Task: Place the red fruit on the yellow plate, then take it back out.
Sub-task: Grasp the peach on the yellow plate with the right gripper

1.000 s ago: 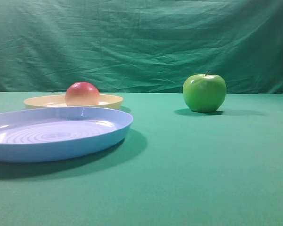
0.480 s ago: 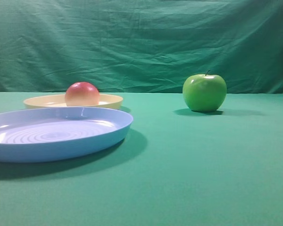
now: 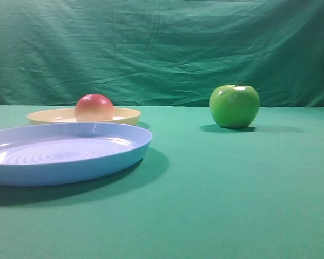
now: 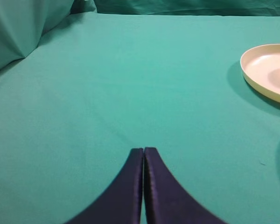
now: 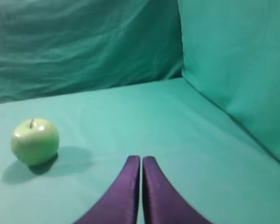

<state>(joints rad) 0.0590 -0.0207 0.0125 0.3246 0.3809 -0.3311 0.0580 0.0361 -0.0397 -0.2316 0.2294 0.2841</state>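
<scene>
Red fruit [image 3: 94,107] sits on yellow plate [image 3: 124,115]; take-out pending. Both grippers, left [image 4: 143,151] and right [image 5: 141,159]: fingers clenched, empty. You open left fingers first, approach from above, avoid blue plate [image 3: 124,154].

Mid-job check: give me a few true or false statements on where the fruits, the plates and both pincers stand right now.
1. The small round red fruit sits on the shallow cream-yellow plate. True.
2. The shiny green apple lies in the large light-blue ringed plate. False: it stands on the green cloth, apart from both plates.
3. The left pincer is shut and empty. True.
4. The right pincer grips the green apple. False: it is shut on nothing.
</scene>
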